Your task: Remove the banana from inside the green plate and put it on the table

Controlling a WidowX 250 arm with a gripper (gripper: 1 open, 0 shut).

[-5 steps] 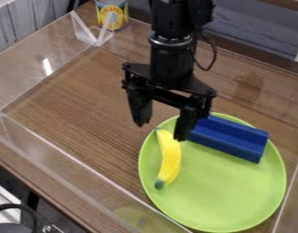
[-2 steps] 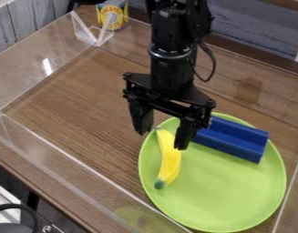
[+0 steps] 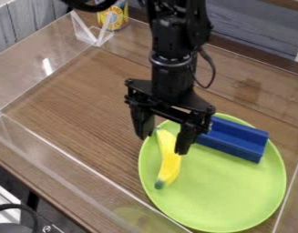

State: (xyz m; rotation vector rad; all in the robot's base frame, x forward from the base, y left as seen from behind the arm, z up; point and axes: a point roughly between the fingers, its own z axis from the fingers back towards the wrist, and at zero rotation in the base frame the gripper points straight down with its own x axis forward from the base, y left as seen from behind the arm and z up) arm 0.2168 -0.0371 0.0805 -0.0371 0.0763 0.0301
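Presently, the fingers (image 3: 162, 127) are spread open above the upper end of the banana (image 3: 169, 160), probably so to descend around it. The banana lies on the green plate (image 3: 224, 196), near the blue block (image 3: 232, 139), which perhaps limits the approach from that side.

The open gripper (image 3: 163, 135) hovers over the green plate (image 3: 234, 196), its fingers around or just above the banana's (image 3: 169, 167) upper end; which is unclear. The blue block (image 3: 234, 140) lies beside them.

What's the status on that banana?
Claw open over banana's upper end. Banana on green plate, not yet out. Blue block alongside, same plate.
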